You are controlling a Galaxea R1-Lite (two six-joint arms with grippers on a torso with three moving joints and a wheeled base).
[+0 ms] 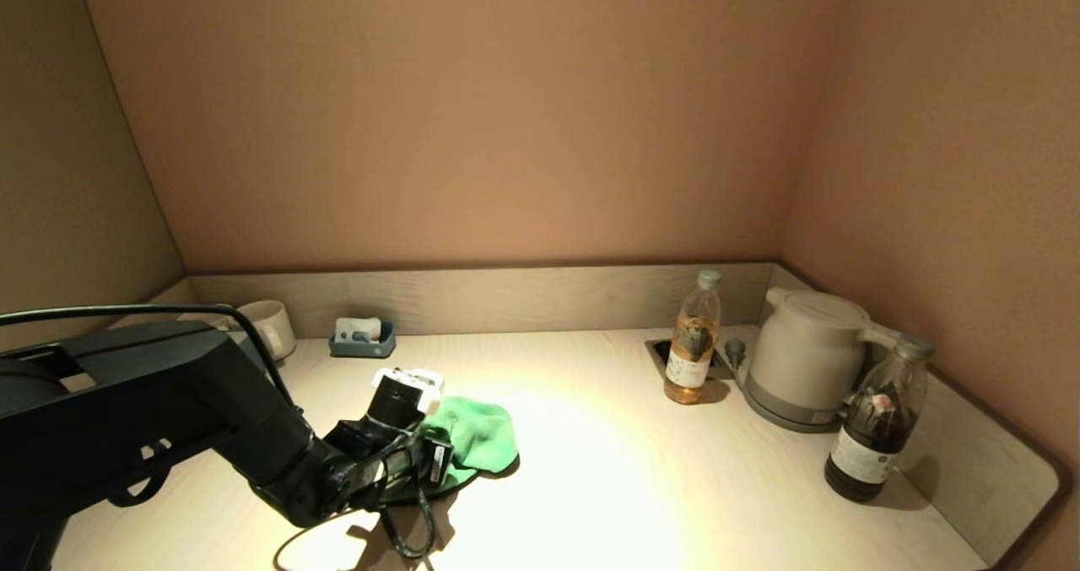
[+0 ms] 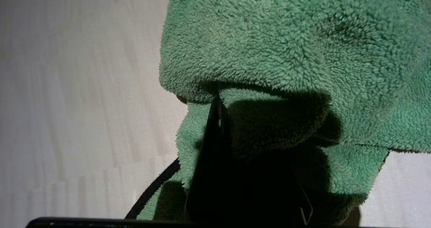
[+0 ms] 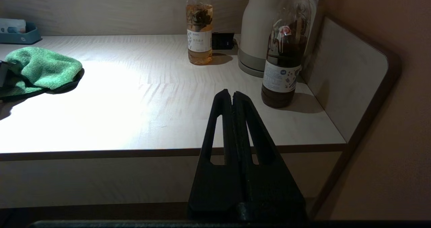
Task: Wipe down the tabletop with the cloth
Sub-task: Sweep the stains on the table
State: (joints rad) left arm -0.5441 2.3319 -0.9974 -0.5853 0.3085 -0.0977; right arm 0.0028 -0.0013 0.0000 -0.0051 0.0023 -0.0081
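The green fleece cloth (image 1: 474, 434) lies bunched on the left part of the pale wooden tabletop (image 1: 607, 478). My left gripper (image 1: 426, 460) is down on the cloth's near edge. In the left wrist view, a fold of the cloth (image 2: 269, 46) is pinched between the dark fingers (image 2: 210, 137), so the gripper (image 2: 259, 127) is shut on it. The fingertips are buried in the fabric. My right gripper (image 3: 232, 94) is shut and empty, parked above and in front of the table's front edge; the cloth (image 3: 40, 66) shows far off in its view.
A tea bottle (image 1: 693, 339), a white kettle (image 1: 806, 360) and a dark bottle (image 1: 877, 423) stand at the back right. A mug (image 1: 268, 326) and a small blue tray (image 1: 363, 339) sit at the back left. Low panels border the back and right.
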